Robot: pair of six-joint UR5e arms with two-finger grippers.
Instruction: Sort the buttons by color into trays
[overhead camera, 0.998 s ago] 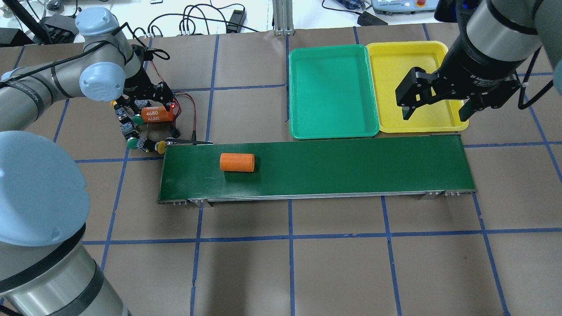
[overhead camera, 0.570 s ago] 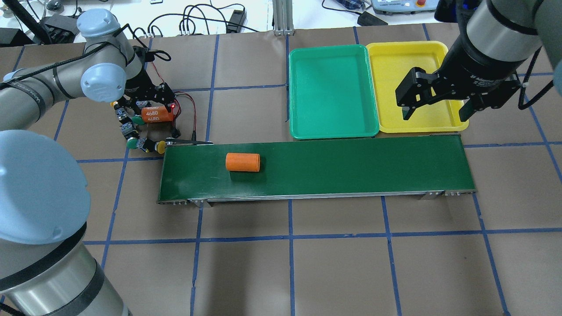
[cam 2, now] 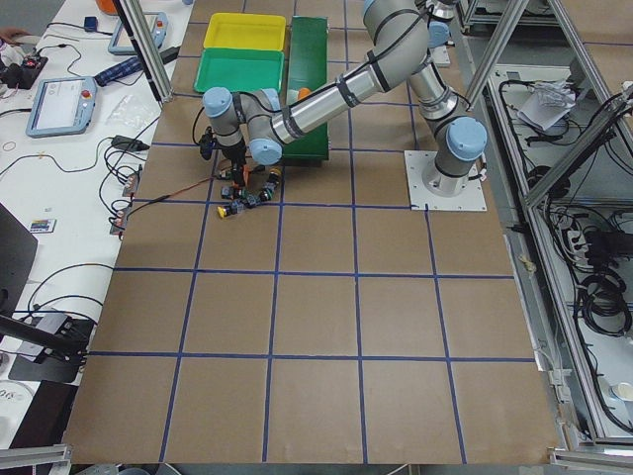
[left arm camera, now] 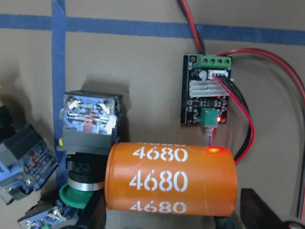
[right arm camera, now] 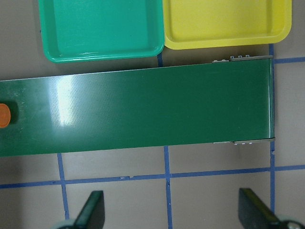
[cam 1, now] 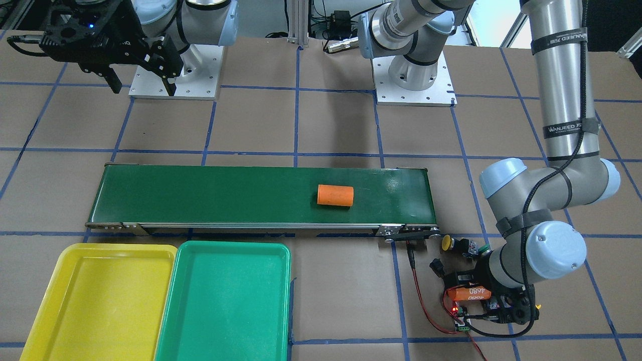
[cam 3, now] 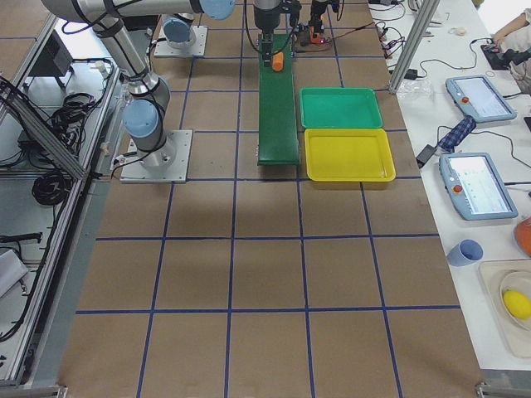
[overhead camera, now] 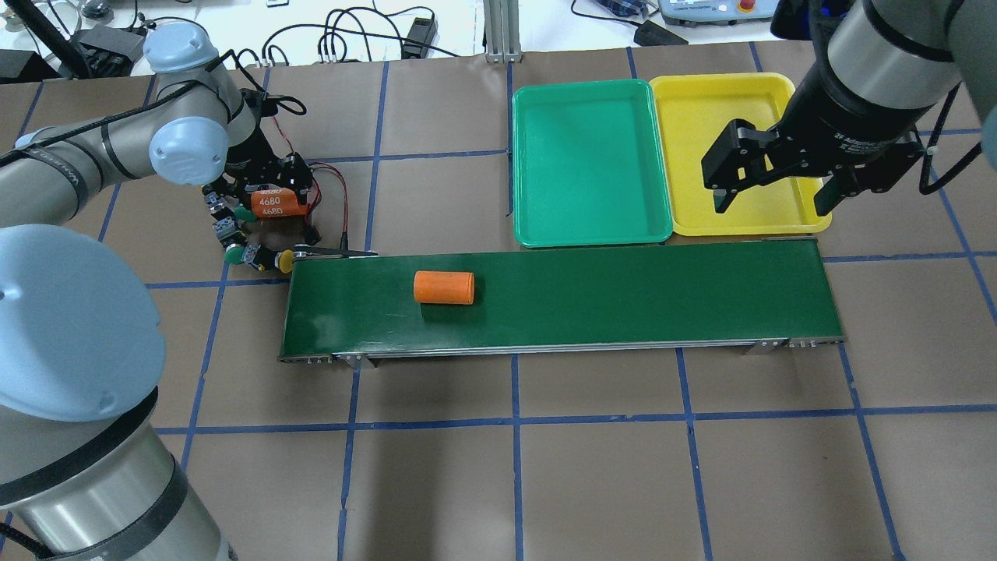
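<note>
Okay, your left end effector point(overhead camera: 269, 204) is open over the orange 4680 cylinder point(left arm camera: 171, 181), just off the left end of the conveyor belt point(overhead camera: 623, 300), with the buttons point(overhead camera: 232, 252) clustered there on the table point(overhead camera: 623, 467). Your right end effector point(overhead camera: 771, 206), fingers apart, hangs over the yellow tray point(overhead camera: 701, 117) behind the belt.

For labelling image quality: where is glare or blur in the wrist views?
Right wrist view: pale glare patch on the long dark-green conveyor belt; the dark fingers at the bottom look soft. Left wrist view: a red light reflects on the orange cylinder marked 4680.
</note>
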